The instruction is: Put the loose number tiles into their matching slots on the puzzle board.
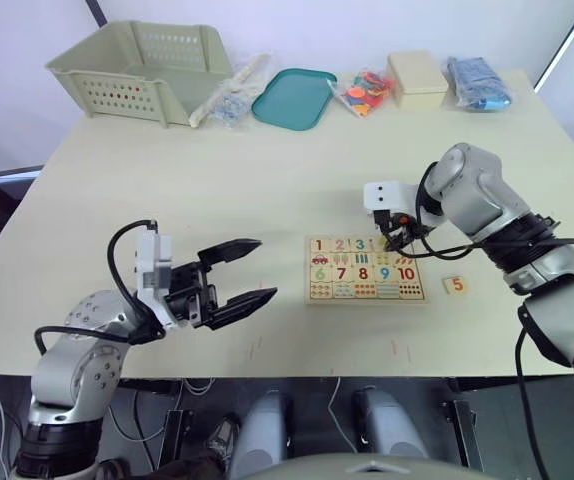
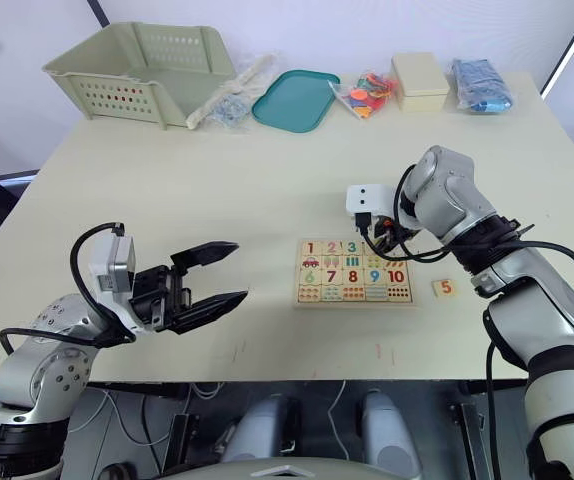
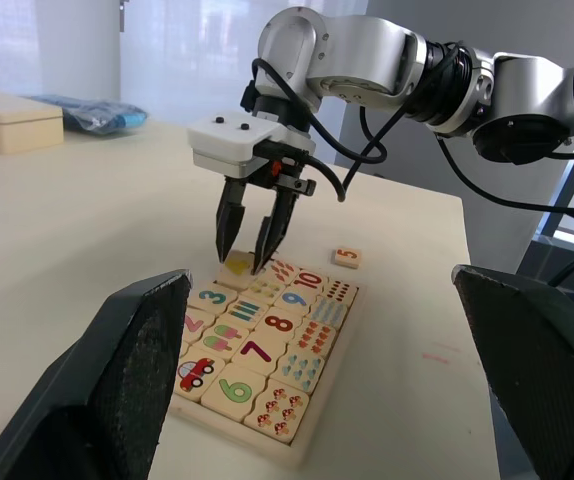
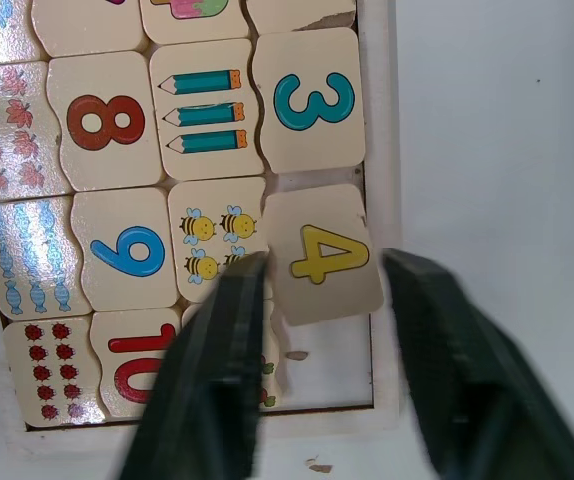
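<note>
Beige table: right claw hanging released astride tile 4, lying slightly askew over its slot; left claw released, idling well apart.

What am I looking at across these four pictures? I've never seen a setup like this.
A two-armed humanoid robot works at a table. Two pictures come from its head, one from each wrist. On the table lies a puzzle board; tiles 1, 2 and 3 sit in its top row. The right pincer is over the board, its fingers either side of the 4 tile, which lies tilted at its slot and not yet flat. The 5 tile waits loose beside the board. The left pincer hovers open, holding nothing. A basket, a teal tray and bags line the far edge.
</note>
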Available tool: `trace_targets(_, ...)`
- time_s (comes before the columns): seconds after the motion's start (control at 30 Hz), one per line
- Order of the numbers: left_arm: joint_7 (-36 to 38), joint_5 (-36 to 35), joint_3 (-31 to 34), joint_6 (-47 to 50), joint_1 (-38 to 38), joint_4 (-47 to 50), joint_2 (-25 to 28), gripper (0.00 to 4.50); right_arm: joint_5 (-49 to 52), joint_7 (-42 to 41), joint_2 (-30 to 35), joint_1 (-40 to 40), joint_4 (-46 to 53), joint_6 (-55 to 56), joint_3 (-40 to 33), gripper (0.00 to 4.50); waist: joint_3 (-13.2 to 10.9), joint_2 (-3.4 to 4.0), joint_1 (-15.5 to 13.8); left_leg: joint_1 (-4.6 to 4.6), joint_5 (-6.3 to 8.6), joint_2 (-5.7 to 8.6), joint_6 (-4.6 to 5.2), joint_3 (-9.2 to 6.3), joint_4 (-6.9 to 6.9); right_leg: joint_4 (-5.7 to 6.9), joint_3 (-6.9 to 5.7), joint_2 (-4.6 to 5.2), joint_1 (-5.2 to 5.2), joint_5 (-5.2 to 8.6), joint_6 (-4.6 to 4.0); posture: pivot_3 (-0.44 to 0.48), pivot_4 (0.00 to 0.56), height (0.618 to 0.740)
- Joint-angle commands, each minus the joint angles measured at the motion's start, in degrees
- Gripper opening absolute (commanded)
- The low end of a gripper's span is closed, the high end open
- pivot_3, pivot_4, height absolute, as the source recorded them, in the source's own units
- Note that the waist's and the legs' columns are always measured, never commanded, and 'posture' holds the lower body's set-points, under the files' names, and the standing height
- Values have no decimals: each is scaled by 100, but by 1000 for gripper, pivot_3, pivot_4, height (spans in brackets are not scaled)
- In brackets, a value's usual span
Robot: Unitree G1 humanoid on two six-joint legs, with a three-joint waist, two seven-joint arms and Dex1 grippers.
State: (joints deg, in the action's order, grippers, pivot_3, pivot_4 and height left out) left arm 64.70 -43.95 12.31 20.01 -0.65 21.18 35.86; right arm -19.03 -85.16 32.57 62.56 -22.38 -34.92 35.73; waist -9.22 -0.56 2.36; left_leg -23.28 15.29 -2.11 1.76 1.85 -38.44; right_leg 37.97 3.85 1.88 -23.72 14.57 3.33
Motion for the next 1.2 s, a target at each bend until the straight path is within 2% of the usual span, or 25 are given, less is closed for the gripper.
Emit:
trace_targets(0.03,27,-101,39,-2,-29,154,65,4500,15,-35,0,42,187,-15,-34,3500,0,0,0,0,0,0,0,0,0,0,0,0,0,0,0,0,150,740)
trace_targets(0.1,72,-97,60,-32,-17,105,70,4500,17,-36,1,39,188,-15,-35,4397,0,0,0,0,0,0,0,0,0,0,0,0,0,0,0,0,150,740)
trace_targets(0.13,93,-93,68,-47,-8,85,70,4500,17,-31,0,36,192,-18,-37,4463,0,0,0,0,0,0,0,0,0,0,0,0,0,0,0,0,150,740)
trace_targets(0.3,69,-98,66,-23,-14,130,63,4500,125,-13,20,1,277,-54,-168,4463,0,0,-1,0,0,0,0,0,0,0,0,0,0,0,0,0,150,740)
trace_targets(0.4,73,-105,87,-31,0,132,67,4500,387,-165,252,-168,621,-76,-401,4463,0,0,-3,-2,0,0,0,-2,0,-1,-1,0,0,0,0,0,150,740)
trace_targets(0.5,174,-87,153,-122,84,43,68,4500,973,-195,439,-549,1039,-176,-955,4463,0,0,-30,-9,0,0,0,-9,-1,-3,-8,1,-2,0,0,0,150,740)
trace_targets(0.63,454,13,239,-408,253,-266,34,4500,1650,124,669,-1190,1289,339,-1865,4463,0,0,-34,-26,0,0,0,-23,-5,-8,-19,4,-9,0,0,0,150,740)
trace_targets(0.8,678,83,230,-654,240,-607,25,4500,1899,438,838,-1439,1145,448,-2184,4463,-1,0,-4,-28,0,3,0,-26,-8,-4,-22,1,-11,0,0,0,150,740)
trace_targets(0.87,720,101,211,-702,196,-694,21,4500,1967,534,889,-1501,1045,428,-2249,3508,-1,0,-3,-25,0,2,0,-25,-8,-2,-21,-4,-10,0,-1,0,150,740)
trace_targets(0.93,732,113,185,-718,142,-744,24,4500,1982,626,914,-1564,974,551,-2277,3117,-1,0,-8,-26,0,2,0,-28,-8,-3,-22,-4,-10,0,-1,0,150,740)
trace_targets(1.03,704,125,135,-690,26,-770,33,4500,1996,781,893,-1610,838,620,-2283,1969,-1,-1,-20,-33,0,2,0,-36,-9,-5,-26,-3,-11,0,-1,0,150,740)
trace_targets(1.07,700,129,124,-684,-3,-780,34,4500,1992,831,893,-1620,781,652,-2266,1406,-1,-1,-20,-36,0,2,0,-37,-11,-5,-26,-1,-11,0,-1,0,150,740)
trace_targets(1.1,689,133,109,-669,-43,-785,37,4500,1984,865,896,-1634,732,683,-2244,1165,-1,-1,-20,-36,0,3,0,-36,-12,-5,-26,0,-11,-1,0,0,150,740)
trace_targets(1.13,671,135,94,-647,-81,-778,40,4500,1979,897,893,-1642,693,683,-2225,539,-1,-1,-20,-37,0,3,0,-36,-13,-5,-27,1,-11,-1,0,0,150,740)
trace_targets(1.17,641,133,78,-617,-117,-751,43,4500,1966,921,895,-1651,656,683,-2196,166,-1,-1,-21,-37,0,3,0,-37,-15,-5,-27,0,-11,-1,0,0,150,740)
trace_targets(1.2,592,126,60,-572,-161,-705,47,4500,1927,936,909,-1666,617,737,-2148,68,-1,-1,-21,-37,0,2,0,-38,-15,-4,-28,0,-11,-1,0,0,150,740)
